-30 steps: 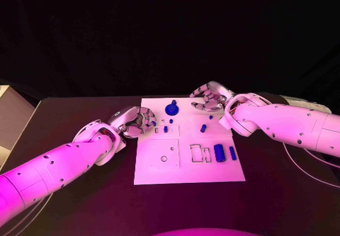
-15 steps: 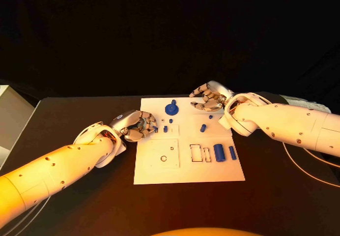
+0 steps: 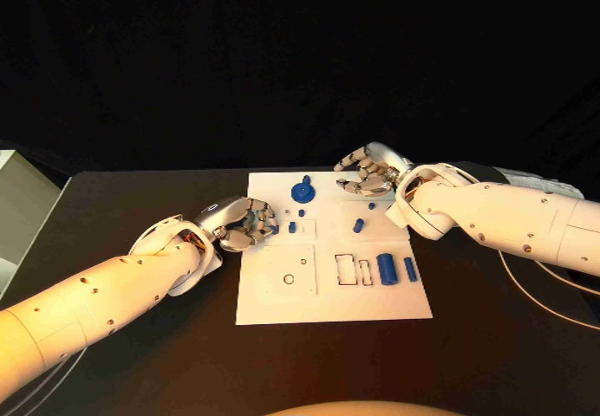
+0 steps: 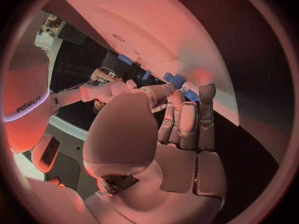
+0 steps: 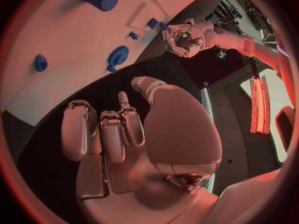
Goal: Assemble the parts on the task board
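Observation:
The white task board (image 3: pixel 282 299) lies mid-table. On it are a round blue knob (image 3: pixel 303 191), short blue pegs (image 3: pixel 293 228) (image 3: pixel 359 225) and a thick blue cylinder (image 3: pixel 388 268) beside a slim one (image 3: pixel 410 269). My left hand (image 3: pixel 238 224) sits at the board's left edge with its fingers curled in. Blue pieces (image 4: pixel 171 78) show just past its fingertips (image 4: pixel 206 92), and whether one is held I cannot tell. My right hand (image 3: pixel 367 172) hovers at the board's far right corner, fingers curled on nothing (image 5: pixel 118 129). The knob (image 5: pixel 117 57) lies on the board to its left.
A pale box (image 3: pixel 19 204) stands at the table's far left edge. White cables (image 3: pixel 551 286) trail over the table on the right. Empty outlined recesses (image 3: pixel 354 270) and a square plate with a hole (image 3: pixel 289 269) mark the board's near half.
My left hand has slid a little toward me along the board's left edge, fingers still curled. The right hand and the parts on the board stay put.

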`<state>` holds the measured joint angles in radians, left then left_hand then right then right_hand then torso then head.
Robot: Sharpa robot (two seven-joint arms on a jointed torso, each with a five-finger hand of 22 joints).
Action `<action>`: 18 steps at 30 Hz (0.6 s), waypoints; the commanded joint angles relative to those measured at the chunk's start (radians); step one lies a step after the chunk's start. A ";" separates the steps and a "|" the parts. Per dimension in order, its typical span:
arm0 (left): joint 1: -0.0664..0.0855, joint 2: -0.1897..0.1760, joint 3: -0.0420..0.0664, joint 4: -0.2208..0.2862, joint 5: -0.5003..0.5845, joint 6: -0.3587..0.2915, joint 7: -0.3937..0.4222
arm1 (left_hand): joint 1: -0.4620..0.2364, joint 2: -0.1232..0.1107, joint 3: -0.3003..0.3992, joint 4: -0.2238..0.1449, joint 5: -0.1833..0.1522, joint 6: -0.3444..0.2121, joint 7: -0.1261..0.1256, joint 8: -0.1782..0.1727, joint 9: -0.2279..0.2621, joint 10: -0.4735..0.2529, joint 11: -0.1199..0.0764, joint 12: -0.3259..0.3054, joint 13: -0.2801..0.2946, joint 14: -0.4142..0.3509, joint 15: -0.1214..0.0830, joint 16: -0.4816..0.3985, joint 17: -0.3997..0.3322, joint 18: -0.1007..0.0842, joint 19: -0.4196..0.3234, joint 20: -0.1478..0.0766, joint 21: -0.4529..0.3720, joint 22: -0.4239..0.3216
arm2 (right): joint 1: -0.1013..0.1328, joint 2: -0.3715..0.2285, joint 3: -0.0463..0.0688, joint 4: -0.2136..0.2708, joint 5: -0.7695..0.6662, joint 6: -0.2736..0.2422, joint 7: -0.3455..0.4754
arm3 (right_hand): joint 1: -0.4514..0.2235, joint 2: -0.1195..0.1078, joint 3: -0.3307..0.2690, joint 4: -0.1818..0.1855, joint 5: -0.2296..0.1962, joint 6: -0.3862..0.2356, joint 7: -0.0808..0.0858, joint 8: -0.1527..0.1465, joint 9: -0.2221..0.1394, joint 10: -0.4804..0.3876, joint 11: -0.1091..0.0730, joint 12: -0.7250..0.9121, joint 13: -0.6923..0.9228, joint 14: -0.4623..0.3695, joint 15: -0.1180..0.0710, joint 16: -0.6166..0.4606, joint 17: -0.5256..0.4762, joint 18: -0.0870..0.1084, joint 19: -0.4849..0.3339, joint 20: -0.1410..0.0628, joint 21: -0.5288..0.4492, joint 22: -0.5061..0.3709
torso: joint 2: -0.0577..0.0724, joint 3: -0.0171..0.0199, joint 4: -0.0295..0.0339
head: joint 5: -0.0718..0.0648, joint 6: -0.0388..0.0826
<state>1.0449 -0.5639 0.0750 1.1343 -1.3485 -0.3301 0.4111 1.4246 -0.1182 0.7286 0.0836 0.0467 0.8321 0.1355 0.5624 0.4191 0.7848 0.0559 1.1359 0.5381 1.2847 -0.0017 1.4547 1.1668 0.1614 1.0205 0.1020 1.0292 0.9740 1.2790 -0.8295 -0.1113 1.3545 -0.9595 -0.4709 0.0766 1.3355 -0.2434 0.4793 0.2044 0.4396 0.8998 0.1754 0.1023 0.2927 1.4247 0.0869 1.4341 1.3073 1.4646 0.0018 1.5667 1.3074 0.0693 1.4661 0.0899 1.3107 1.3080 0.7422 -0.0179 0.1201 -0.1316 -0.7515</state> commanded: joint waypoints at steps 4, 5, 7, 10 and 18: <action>0.000 -0.001 0.000 0.004 -0.018 0.022 -0.008 | 0.005 -0.005 0.005 0.000 0.004 0.027 -0.007 0.005 0.061 0.001 -0.003 0.002 -0.001 0.000 0.001 0.005 -0.002 0.006 -0.004 0.000 0.000 0.001 | 0.000 0.000 0.000 0.001 -0.002 0.000 0.012 | -0.007 0.000 0.006 -0.002 0.004 0.009 0.000 -0.004 -0.001 0.005 -0.001 0.006 0.125 0.106 0.002 0.004 0.263 -0.010 0.040 0.007 0.000 0.037 | 0.000 -0.0002 -0.0001 | -0.001 -0.001; 0.000 -0.002 0.000 0.004 -0.019 0.022 -0.008 | 0.005 -0.005 0.005 -0.001 0.004 0.027 -0.007 0.005 0.061 0.001 -0.003 0.002 -0.001 0.000 0.001 0.005 -0.002 0.006 -0.004 0.000 0.000 0.001 | 0.000 0.000 0.000 0.001 -0.002 0.000 0.012 | -0.007 0.000 0.006 -0.002 0.004 0.009 0.000 -0.004 -0.001 0.005 -0.001 0.006 0.125 0.106 0.002 0.004 0.263 -0.010 0.040 0.007 0.000 0.037 | 0.000 -0.0002 -0.0001 | -0.001 -0.001; 0.000 -0.004 0.000 0.005 -0.019 0.023 -0.007 | 0.006 -0.005 0.005 -0.001 0.004 0.027 -0.007 0.004 0.061 0.001 -0.003 0.002 -0.002 0.000 0.001 0.005 -0.002 0.006 -0.004 0.000 0.000 0.001 | 0.000 0.000 0.000 0.001 -0.002 0.000 0.012 | -0.007 0.000 0.006 -0.002 0.004 0.009 0.000 -0.004 -0.001 0.005 -0.001 0.006 0.125 0.106 0.002 0.004 0.263 -0.010 0.040 0.007 0.000 0.037 | 0.000 -0.0003 0.0003 | 0.000 -0.002; 0.000 -0.006 0.000 0.006 -0.019 0.022 -0.005 | 0.006 -0.006 0.005 -0.001 0.004 0.027 -0.007 0.004 0.061 0.001 -0.003 0.002 -0.002 0.000 0.001 0.005 -0.002 0.006 -0.004 0.000 0.001 0.001 | 0.000 0.000 0.000 0.001 -0.002 0.000 0.012 | -0.007 0.000 0.006 -0.002 0.004 0.009 0.000 -0.004 -0.001 0.005 -0.001 0.006 0.125 0.106 0.002 0.004 0.263 -0.010 0.040 0.007 0.000 0.037 | 0.000 -0.0004 0.0005 | -0.001 -0.002; 0.000 -0.011 0.000 0.009 -0.019 0.022 -0.001 | 0.006 -0.009 0.006 -0.002 0.003 0.028 -0.007 0.001 0.059 0.001 -0.004 0.001 -0.003 -0.001 0.001 0.005 -0.003 0.006 -0.005 0.000 0.001 0.002 | -0.001 0.000 0.000 0.001 -0.001 0.000 0.012 | -0.007 0.000 0.006 -0.002 0.004 0.009 0.000 -0.004 -0.001 0.005 -0.001 0.006 0.125 0.106 0.002 0.004 0.263 -0.010 0.040 0.007 0.000 0.037 | 0.000 -0.0010 0.0008 | -0.001 -0.003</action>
<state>1.0452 -0.5746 0.0753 1.1408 -1.3596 -0.3226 0.4061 1.4272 -0.1214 0.7283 0.0838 0.0455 0.8342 0.1340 0.5624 0.4191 0.7849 0.0559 1.1359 0.5365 1.2848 -0.0017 1.4547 1.1646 0.1615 1.0204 0.1020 1.0292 0.9749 1.2790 -0.8296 -0.1110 1.3542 -0.9587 -0.4711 0.0771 1.3355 -0.2434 0.4793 0.2043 0.4396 0.8998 0.1754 0.1023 0.2927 1.4247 0.0869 1.4341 1.3073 1.4646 0.0018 1.5667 1.3074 0.0694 1.4661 0.0899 1.3107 1.3077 0.7422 -0.0185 0.1208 -0.1324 -0.7540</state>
